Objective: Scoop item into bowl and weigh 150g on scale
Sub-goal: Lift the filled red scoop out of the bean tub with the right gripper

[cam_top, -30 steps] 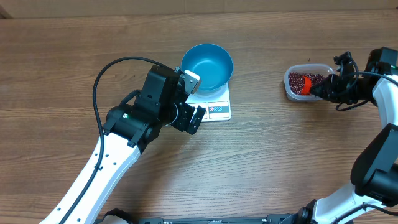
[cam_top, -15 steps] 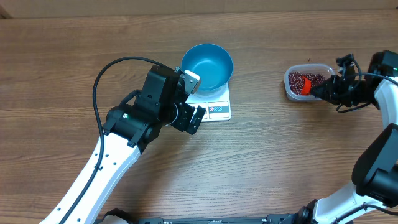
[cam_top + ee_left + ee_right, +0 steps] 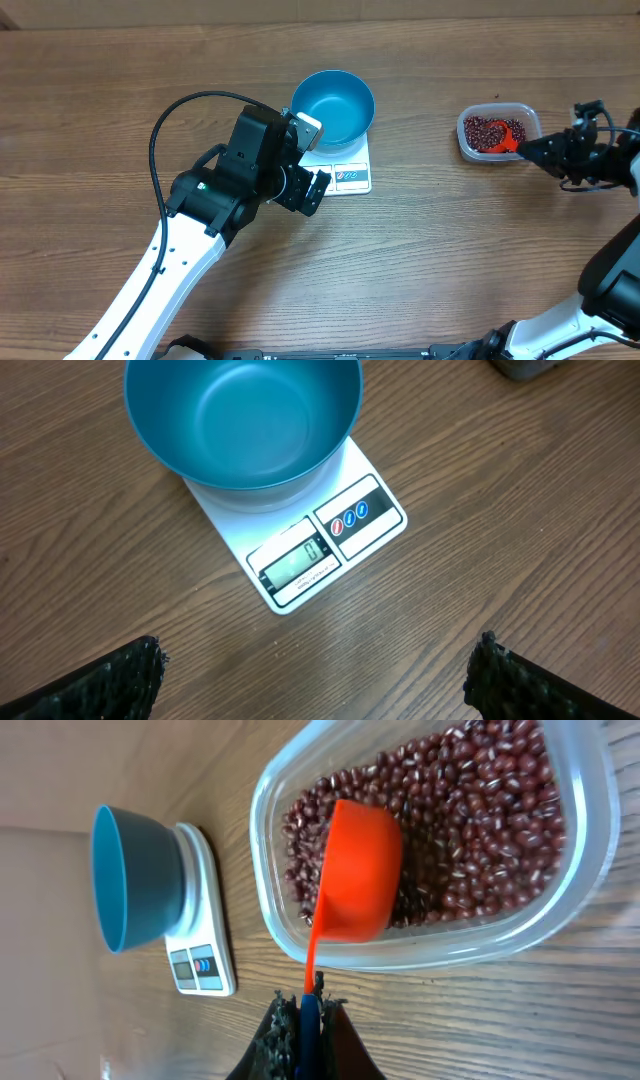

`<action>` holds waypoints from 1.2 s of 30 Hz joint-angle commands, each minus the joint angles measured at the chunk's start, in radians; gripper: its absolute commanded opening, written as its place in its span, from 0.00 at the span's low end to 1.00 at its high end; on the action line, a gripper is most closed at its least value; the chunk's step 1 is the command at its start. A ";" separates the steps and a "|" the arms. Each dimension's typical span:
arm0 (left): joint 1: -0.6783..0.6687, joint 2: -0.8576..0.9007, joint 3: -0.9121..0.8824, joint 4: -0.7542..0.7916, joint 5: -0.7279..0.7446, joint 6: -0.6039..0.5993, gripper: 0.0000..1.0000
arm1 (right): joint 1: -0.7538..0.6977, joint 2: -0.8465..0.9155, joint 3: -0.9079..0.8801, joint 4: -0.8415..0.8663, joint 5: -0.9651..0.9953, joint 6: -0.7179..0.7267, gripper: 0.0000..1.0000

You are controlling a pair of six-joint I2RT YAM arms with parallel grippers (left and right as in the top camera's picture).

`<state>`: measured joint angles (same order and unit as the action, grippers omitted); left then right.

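Though tiny from overhead, plain enough from the right wrist: beans (image 3: 480, 820), small glossy grains, dark red-brown, many with a pale fleck, heaped loose and filling tub (image 3: 450, 952) almost wall to wall. Nearly all of them inside that clear, rounded-rectangular tub at right side of table (image 3: 450, 260), well apart from bowl (image 3: 240, 420) and scale (image 3: 300, 560).

Lying on the grains toward one end of tub: scoop (image 3: 355, 870), orange-red plastic, rounded cup on the beans, thin handle running out over the rim. Handle pinched just outside the tub by right claw (image 3: 308, 1005), fingers closed tight on it.

Left claw (image 3: 315, 685) spread wide, holding nothing, hovering over bare wood just in front of scale, with black fingertips at the two lower corners of the left-wrist view.

Bowl round, teal-blue, smooth inside, showing only its own colour. Seated on far half of scale, about as wide as it, overhanging the far edge. Scale flat, white, rectangular, set square with the wood grain.

Along scale's near edge: small grey-green display reading what looks like a single 0, and beside it a black-framed panel with three round marks, one red and two blue. Any lettering or brand name too small to make out
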<state>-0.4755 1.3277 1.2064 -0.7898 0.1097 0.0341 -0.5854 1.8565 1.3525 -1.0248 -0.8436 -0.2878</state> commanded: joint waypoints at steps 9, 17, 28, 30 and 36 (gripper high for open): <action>0.004 -0.008 0.002 0.001 0.014 0.022 1.00 | -0.059 0.003 -0.006 0.001 -0.221 -0.001 0.04; 0.004 -0.008 0.002 0.001 0.014 0.022 1.00 | -0.064 0.003 -0.006 -0.004 -0.318 -0.001 0.04; 0.004 -0.008 0.002 0.001 0.014 0.022 1.00 | -0.064 0.003 -0.006 -0.013 -0.371 -0.001 0.04; 0.004 -0.008 0.002 0.001 0.014 0.022 1.00 | -0.064 0.003 -0.006 -0.013 -0.397 -0.001 0.04; 0.004 -0.008 0.002 0.001 0.014 0.022 1.00 | -0.040 0.003 -0.006 -0.018 -0.512 -0.001 0.04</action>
<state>-0.4755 1.3277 1.2064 -0.7898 0.1097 0.0341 -0.6407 1.8565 1.3514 -1.0412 -1.2812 -0.2878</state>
